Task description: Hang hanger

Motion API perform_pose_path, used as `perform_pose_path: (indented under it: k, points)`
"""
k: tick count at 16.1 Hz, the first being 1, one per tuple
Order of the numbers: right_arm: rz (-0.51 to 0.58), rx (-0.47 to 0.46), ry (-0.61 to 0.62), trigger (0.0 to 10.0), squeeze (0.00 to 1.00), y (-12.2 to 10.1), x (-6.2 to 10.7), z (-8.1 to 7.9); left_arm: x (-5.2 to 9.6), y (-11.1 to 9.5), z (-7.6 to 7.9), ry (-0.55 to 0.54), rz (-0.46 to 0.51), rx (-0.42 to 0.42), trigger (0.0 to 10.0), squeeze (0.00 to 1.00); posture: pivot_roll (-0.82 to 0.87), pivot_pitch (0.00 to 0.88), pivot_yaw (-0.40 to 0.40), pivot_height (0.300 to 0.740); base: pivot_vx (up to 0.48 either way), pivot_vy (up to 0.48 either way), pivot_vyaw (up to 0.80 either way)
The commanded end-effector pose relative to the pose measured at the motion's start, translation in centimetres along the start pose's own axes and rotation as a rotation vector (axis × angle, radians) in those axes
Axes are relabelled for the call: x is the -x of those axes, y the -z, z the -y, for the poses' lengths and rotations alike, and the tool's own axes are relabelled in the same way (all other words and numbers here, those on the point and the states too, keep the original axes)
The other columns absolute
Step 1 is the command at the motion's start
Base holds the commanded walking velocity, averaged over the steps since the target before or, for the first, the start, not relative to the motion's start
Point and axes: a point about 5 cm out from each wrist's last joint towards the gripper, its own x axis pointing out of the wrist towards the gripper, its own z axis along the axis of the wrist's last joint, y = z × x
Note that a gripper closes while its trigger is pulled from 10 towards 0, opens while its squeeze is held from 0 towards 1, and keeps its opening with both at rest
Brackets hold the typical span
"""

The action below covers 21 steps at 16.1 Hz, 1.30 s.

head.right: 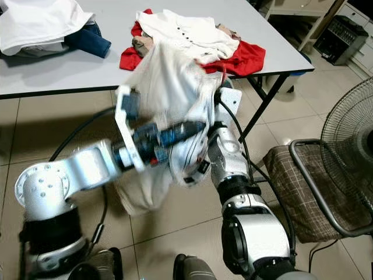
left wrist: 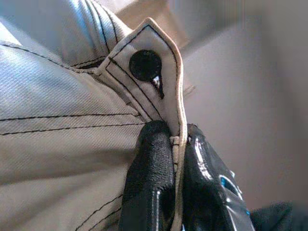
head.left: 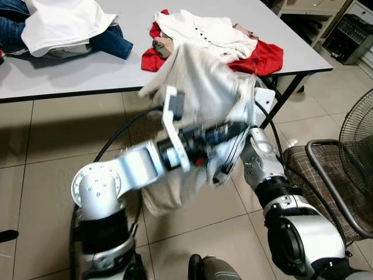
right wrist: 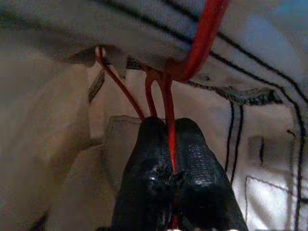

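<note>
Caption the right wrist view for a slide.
Right gripper shut on a red hanger tucked inside a pale garment.

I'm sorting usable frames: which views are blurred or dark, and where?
Both eye views: motion blur on the pale garment and left gripper; table sharp. Left wrist view: well lit, background defocused. Right wrist view: dim, red hanger and right gripper legible.

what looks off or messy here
The pale garment hangs bunched between both grippers rather than spread on the red hanger. Behind it, clothes lie in loose heaps on the table, the red one reaching near the edge.
</note>
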Motion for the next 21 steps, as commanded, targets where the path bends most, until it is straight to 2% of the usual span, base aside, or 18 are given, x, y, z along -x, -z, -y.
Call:
perform_pose_path:
  k: [1,3,4,5,6,7,8,10,11,12,14,15,16,17,18,19,20,21]
  points:
    - [0.066,0.037,-0.001,10.0,0.00,-0.8,0.0,0.1,-1.1,-0.4,1.6,0.114,0.028,0.041,0.0,0.00,0.00,0.167,-0.144,0.740,0.000,0.000,0.00]
    - [0.061,0.184,-0.023,10.0,0.00,0.8,1.2,-0.2,-2.0,-3.1,2.4,0.161,0.199,0.153,0.0,0.00,0.00,0.167,-0.145,0.740,0.000,0.000,0.00]
    - [0.062,0.223,-0.022,10.0,0.00,1.3,1.8,-0.1,-2.2,-4.0,2.6,0.167,0.248,0.207,0.0,0.00,0.00,0.168,-0.143,0.740,0.000,0.000,0.00]
    - [0.049,0.221,-0.020,10.0,0.00,1.8,2.1,0.0,-2.3,-4.3,2.6,0.163,0.261,0.224,0.0,0.00,0.00,0.169,-0.141,0.740,0.000,0.000,0.00]
    - [0.019,0.205,-0.038,10.0,0.00,2.5,2.6,0.1,-2.1,-4.5,1.8,0.088,0.234,0.180,0.0,0.00,0.00,0.167,-0.135,0.740,0.000,0.000,0.00]
    - [0.013,0.202,-0.052,10.0,0.00,2.8,2.8,0.2,-2.0,-4.7,1.4,0.051,0.241,0.193,0.0,0.00,-0.01,0.165,-0.133,0.740,0.000,0.000,0.00]
    - [-0.007,0.201,-0.072,10.0,0.00,3.1,3.1,0.3,-1.8,-5.2,0.9,0.012,0.278,0.248,0.0,0.00,-0.01,0.164,-0.131,0.740,0.000,0.000,0.00]
    - [-0.051,0.186,-0.118,10.0,0.00,3.9,4.0,0.6,-1.7,-7.1,0.2,-0.072,0.417,0.390,0.0,0.00,-0.01,0.159,-0.127,0.740,0.000,0.000,0.00]
    - [-0.074,0.201,-0.155,10.0,0.00,4.2,4.4,0.7,-1.5,-7.7,-0.3,-0.099,0.451,0.409,0.0,0.00,-0.02,0.153,-0.120,0.740,0.000,0.000,0.00]
    - [-0.096,0.219,-0.215,10.0,0.00,4.5,5.3,0.8,-1.0,-8.7,-1.1,-0.159,0.481,0.385,0.0,0.00,-0.02,0.150,-0.116,0.740,0.000,0.000,0.00]
    - [-0.090,0.220,-0.271,10.0,0.00,3.9,6.1,1.0,-0.4,-9.0,-1.8,-0.250,0.459,0.307,0.0,0.00,-0.03,0.142,-0.107,0.740,0.000,0.000,0.00]
    - [-0.066,0.210,-0.304,10.0,0.00,2.8,6.4,0.9,-0.1,-8.8,-2.3,-0.311,0.415,0.227,0.0,0.00,-0.03,0.133,-0.102,0.740,0.000,0.000,0.00]
    - [-0.049,0.149,-0.334,10.0,0.00,1.6,6.7,0.7,0.0,-8.1,-3.0,-0.378,0.354,0.140,0.0,0.00,-0.03,0.125,-0.100,0.740,0.000,0.000,0.00]
    - [-0.004,0.090,-0.325,10.0,0.00,-0.6,7.0,1.0,-0.2,-6.5,-3.8,-0.433,0.262,0.056,0.0,0.00,-0.04,0.104,-0.088,0.740,0.000,0.000,0.00]
    - [0.007,0.079,-0.318,10.0,0.00,-1.1,7.1,1.1,-0.3,-6.1,-3.9,-0.437,0.241,0.044,0.0,0.00,-0.04,0.104,-0.088,0.740,0.000,0.000,0.00]
    - [0.028,0.065,-0.297,10.0,0.00,-2.2,7.4,1.6,-0.4,-5.3,-4.2,-0.456,0.182,-0.014,0.0,0.00,-0.05,0.087,-0.075,0.740,0.000,0.000,0.00]
    - [0.041,0.078,-0.269,10.0,0.00,-3.3,8.0,2.5,-0.6,-4.6,-3.8,-0.429,0.127,-0.062,0.0,0.00,-0.07,0.070,-0.061,0.740,0.000,0.000,0.00]
    - [0.030,0.099,-0.253,10.0,0.00,-3.9,8.5,3.1,-0.7,-4.4,-3.5,-0.398,0.112,-0.079,0.0,0.00,-0.07,0.064,-0.057,0.740,0.000,0.000,0.00]
